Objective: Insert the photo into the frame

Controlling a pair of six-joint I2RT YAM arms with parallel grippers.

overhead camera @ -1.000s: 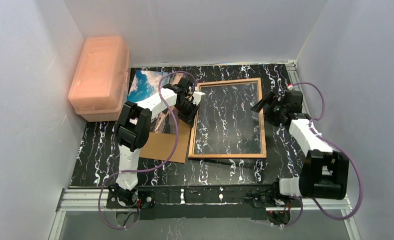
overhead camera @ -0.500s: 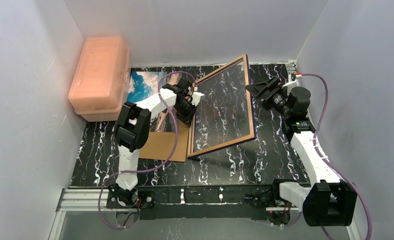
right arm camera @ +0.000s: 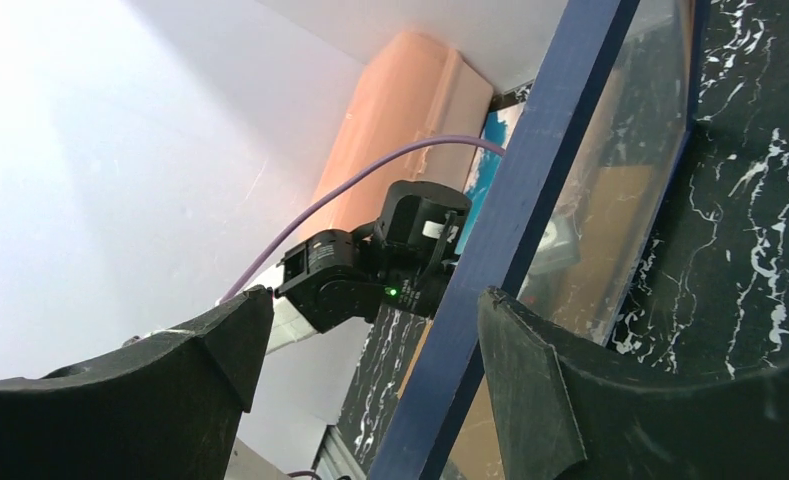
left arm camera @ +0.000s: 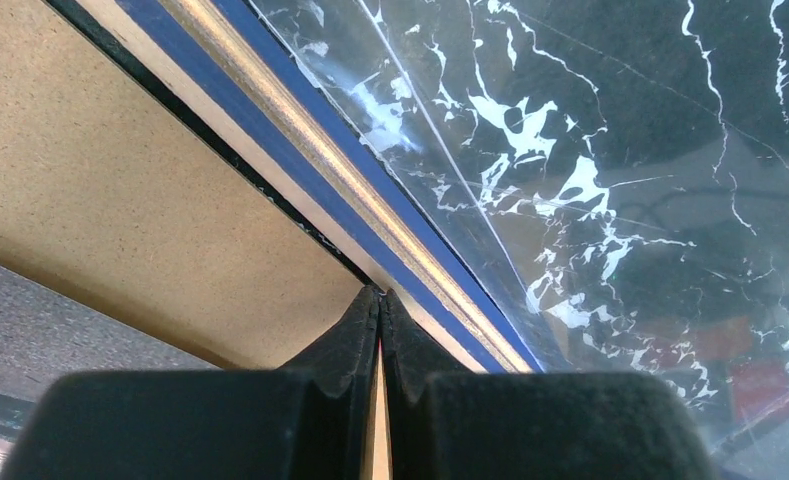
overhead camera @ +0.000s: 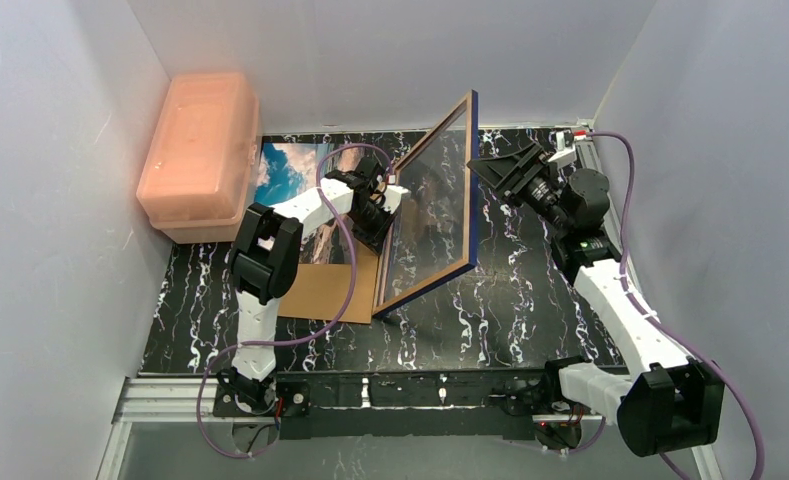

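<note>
The frame [overhead camera: 432, 215] stands steeply tilted on its left long edge, its navy-blue right edge [overhead camera: 471, 180] lifted high. My right gripper [overhead camera: 492, 166] is at that raised edge. In the right wrist view the blue bar [right arm camera: 530, 180] runs between the wide-apart fingers of the right gripper [right arm camera: 375, 291], close to the right one. My left gripper [overhead camera: 385, 205] is shut, and in the left wrist view its tips [left arm camera: 380, 295] rest against the frame's lower blue border [left arm camera: 300, 160]. The photo [overhead camera: 285, 170] lies flat to the left, partly under the left arm.
A plain brown backing board [overhead camera: 325, 290] lies left of the frame, under the left arm. A pink lidded box [overhead camera: 198, 150] stands at the back left against the wall. White walls close in the marbled black table [overhead camera: 530, 300] on three sides.
The frame went from lying flat to standing steeply on its left edge. The right gripper rose and swung left with the raised edge. The left arm stayed in place.
</note>
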